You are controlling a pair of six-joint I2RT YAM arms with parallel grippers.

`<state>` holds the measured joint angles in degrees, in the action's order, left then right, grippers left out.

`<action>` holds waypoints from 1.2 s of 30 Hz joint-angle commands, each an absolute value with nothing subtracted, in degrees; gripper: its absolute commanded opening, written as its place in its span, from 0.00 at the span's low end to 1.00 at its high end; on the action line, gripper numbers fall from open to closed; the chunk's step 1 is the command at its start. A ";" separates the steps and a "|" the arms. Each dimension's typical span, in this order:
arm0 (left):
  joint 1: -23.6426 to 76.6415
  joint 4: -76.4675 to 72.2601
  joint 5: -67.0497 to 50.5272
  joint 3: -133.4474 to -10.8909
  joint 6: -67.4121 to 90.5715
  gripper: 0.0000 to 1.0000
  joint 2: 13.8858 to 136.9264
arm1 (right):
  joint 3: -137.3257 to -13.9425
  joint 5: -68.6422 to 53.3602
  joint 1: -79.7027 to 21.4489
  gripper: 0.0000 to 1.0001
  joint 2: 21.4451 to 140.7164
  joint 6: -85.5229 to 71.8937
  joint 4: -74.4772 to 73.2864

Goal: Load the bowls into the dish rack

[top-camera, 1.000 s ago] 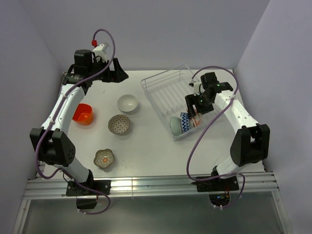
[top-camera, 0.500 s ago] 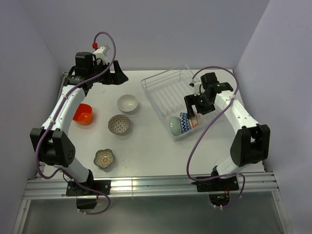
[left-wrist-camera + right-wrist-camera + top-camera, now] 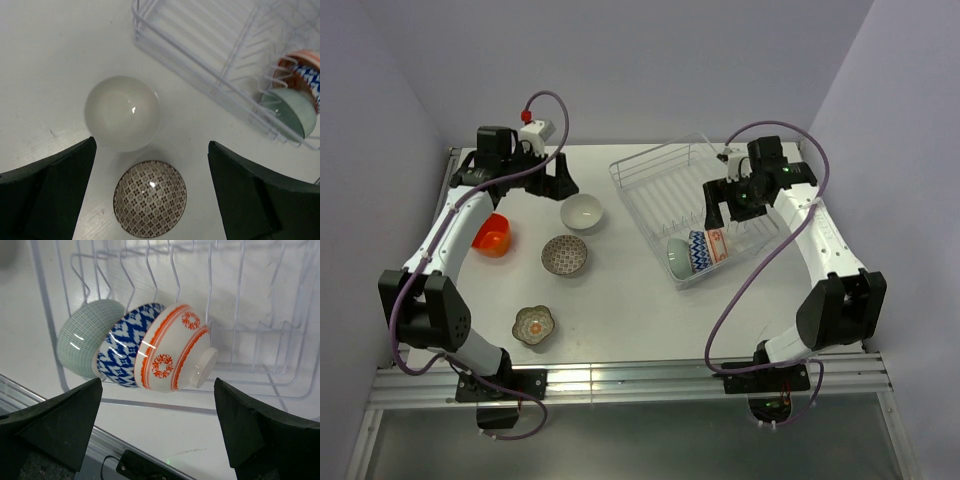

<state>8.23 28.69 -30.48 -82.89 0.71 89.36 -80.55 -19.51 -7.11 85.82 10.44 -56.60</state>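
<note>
Three bowls stand on edge at the near end of the clear dish rack [image 3: 650, 160]: pale teal [image 3: 80, 345], blue-patterned [image 3: 122, 347] and orange-white patterned [image 3: 175, 347]. My right gripper [image 3: 728, 212] hovers open just above and behind them, holding nothing. On the table lie a white bowl [image 3: 582, 211], a grey-patterned bowl [image 3: 564, 254], an orange-red bowl [image 3: 490, 234] and an olive flower-shaped bowl [image 3: 534, 325]. My left gripper [image 3: 565, 174] hangs open above the table just behind the white bowl [image 3: 122, 113]; the grey-patterned bowl [image 3: 150, 198] shows between its fingers, far below.
The rack [image 3: 215, 60] sits at an angle on the right half of the table, its far rows of prongs unoccupied. Purple cables loop over both arms. Grey walls close in the back and sides.
My right gripper has opened, let go of the orange-white bowl and pulled up and back from it. My left gripper has moved down, toward the white bowl.
</note>
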 commanded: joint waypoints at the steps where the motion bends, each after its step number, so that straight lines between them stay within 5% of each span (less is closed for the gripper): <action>1: 6.08 32.51 -33.83 -79.03 -6.58 0.99 85.87 | -85.86 -24.69 -5.80 1.00 81.74 11.86 -55.20; 12: 5.01 38.94 -28.22 -66.90 -24.25 0.85 84.55 | -90.00 -30.06 -5.54 1.00 79.37 8.35 -47.64; 29: 5.27 28.40 -22.94 -58.54 -23.30 0.57 94.48 | -86.66 -30.50 -5.45 1.00 78.49 4.31 -45.53; 35: 5.27 25.05 -26.01 -56.69 -20.31 0.36 95.01 | -86.22 -30.76 -5.19 1.00 78.31 3.17 -44.91; 36: 5.27 24.96 -26.36 -56.34 -20.30 0.26 95.01 | -85.96 -30.76 -5.19 1.00 78.22 2.90 -44.65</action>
